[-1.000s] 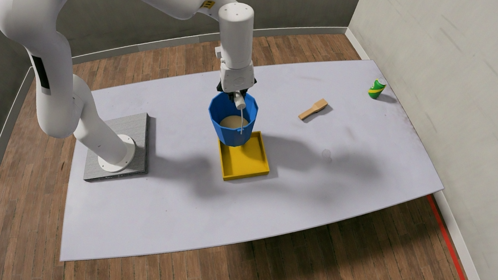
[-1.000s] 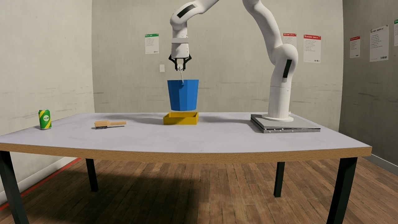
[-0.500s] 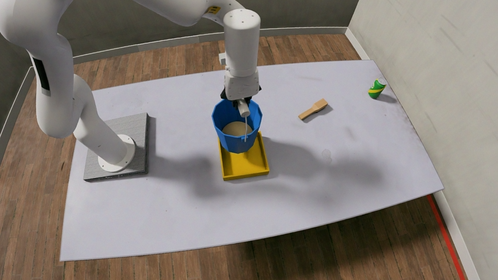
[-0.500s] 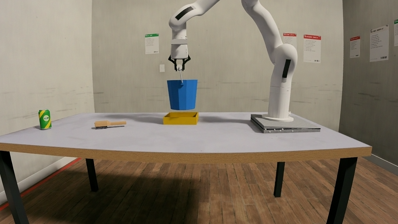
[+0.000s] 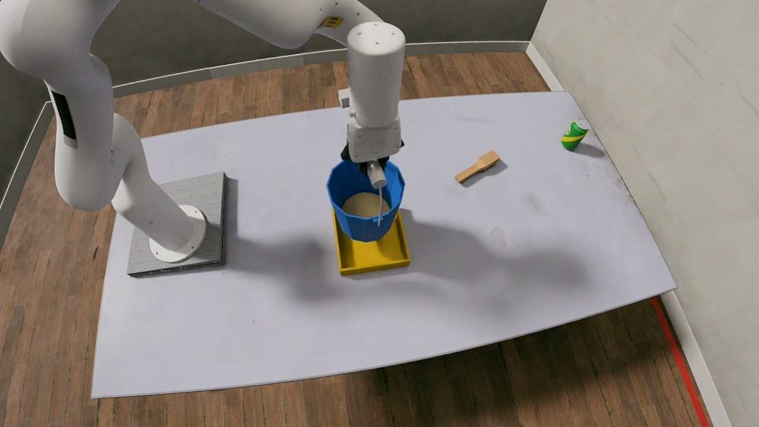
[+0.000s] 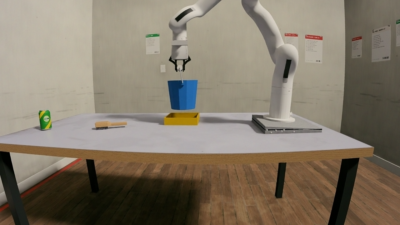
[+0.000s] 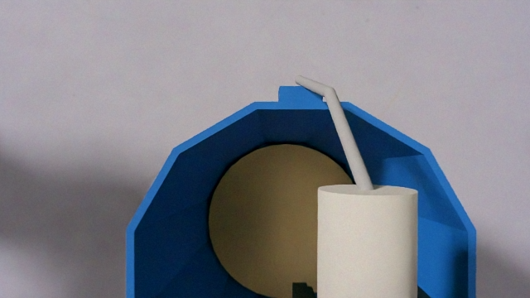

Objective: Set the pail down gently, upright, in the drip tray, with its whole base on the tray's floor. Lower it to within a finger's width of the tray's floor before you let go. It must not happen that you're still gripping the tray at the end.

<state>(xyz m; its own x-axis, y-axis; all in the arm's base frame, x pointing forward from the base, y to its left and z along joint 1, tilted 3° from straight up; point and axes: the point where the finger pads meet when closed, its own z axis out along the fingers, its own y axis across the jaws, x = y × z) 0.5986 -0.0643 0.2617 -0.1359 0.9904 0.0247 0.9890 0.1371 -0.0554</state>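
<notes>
A blue pail (image 6: 182,94) with a tan inner floor hangs upright in the air from its white wire handle. My gripper (image 6: 179,66) is shut on the handle's white cylindrical grip (image 5: 377,174). The pail (image 5: 364,198) hangs above the yellow drip tray (image 5: 372,245), over the tray's far part, its base a little above the tray's rim (image 6: 181,118). In the wrist view the grip (image 7: 367,240) and the pail's inside (image 7: 290,207) fill the lower frame; the tray is hidden.
A wooden brush (image 5: 477,166) lies to the right of the tray. A green can (image 5: 574,134) stands near the table's far right edge. The arm's grey base plate (image 5: 180,223) sits to the left.
</notes>
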